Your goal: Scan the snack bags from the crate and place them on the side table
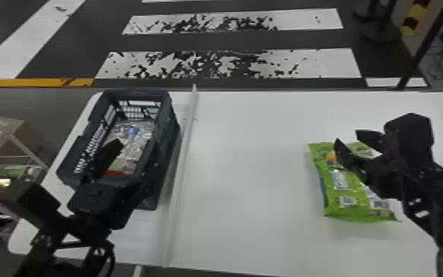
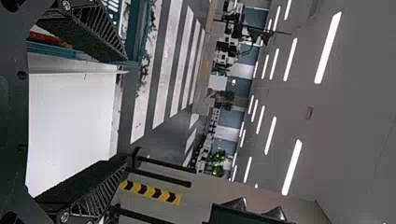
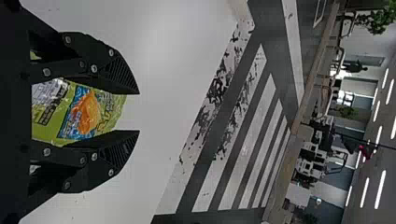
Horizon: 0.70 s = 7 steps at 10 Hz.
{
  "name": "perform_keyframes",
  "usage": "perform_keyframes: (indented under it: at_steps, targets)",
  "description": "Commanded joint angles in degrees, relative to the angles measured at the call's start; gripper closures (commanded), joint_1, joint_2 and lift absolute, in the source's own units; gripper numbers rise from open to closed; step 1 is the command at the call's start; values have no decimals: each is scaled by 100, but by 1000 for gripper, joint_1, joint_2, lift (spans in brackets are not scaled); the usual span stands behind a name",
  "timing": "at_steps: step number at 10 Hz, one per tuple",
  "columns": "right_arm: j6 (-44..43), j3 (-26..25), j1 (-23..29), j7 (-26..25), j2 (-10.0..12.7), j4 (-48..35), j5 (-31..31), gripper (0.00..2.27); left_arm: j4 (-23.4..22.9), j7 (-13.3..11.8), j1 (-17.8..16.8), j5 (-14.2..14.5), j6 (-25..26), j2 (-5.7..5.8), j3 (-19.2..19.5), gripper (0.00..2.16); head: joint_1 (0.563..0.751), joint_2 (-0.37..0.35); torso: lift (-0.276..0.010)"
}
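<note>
Since the green snack bag (image 1: 336, 199) lies on the white table (image 1: 250, 165) beneath your partly open right gripper (image 3: 138, 112), you likely need that nearer arm; your left gripper (image 2: 125, 111), wide open, is crate-side.

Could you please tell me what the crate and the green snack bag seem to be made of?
The crate looks like hard, dark grey plastic with a dull finish; its moulded lattice walls suggest this. The green snack bag appears to be thin, glossy printed film, judging by its creases and shiny highlights; whether it has a foil lining, I cannot tell.
</note>
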Motion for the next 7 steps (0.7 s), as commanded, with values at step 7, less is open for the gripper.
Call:
perform_keyframes:
  at_steps: [7]
  targets:
    - [185, -2587, 1174, 277, -38, -418, -1331, 63, -176, 1020, -110, -888, 226, 35, -937, 87, 695, -191, -94]
